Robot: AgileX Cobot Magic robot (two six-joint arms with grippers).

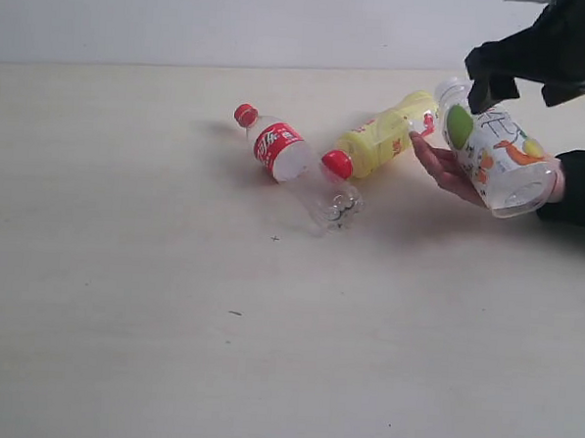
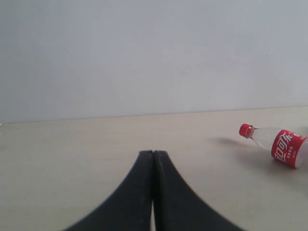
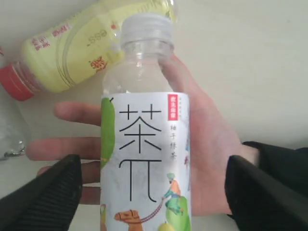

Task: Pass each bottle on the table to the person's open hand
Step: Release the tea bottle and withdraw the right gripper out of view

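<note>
Right gripper [image 3: 151, 166]: jaws apart, clear above white bottle [image 3: 144, 144] lying in hand [image 3: 211, 144].
Left gripper [image 2: 153, 159]: clenched, empty.
Your remainder: yellow bottle [image 1: 380, 140], red-label bottle [image 1: 286, 152] on table [image 1: 169, 320]; fourth possibly off-frame.

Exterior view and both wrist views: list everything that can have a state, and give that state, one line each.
Person's open hand: palm up, a bottle lying in it.
Fruit-label bottle: capped, lying across that palm.
Yellow bottle: capped, on its side on the table.
Clear red-label bottle: capped, on its side on the table.
Right gripper: fingers apart, clear of the fruit-label bottle.
Left gripper: fingers shut, empty.
</note>
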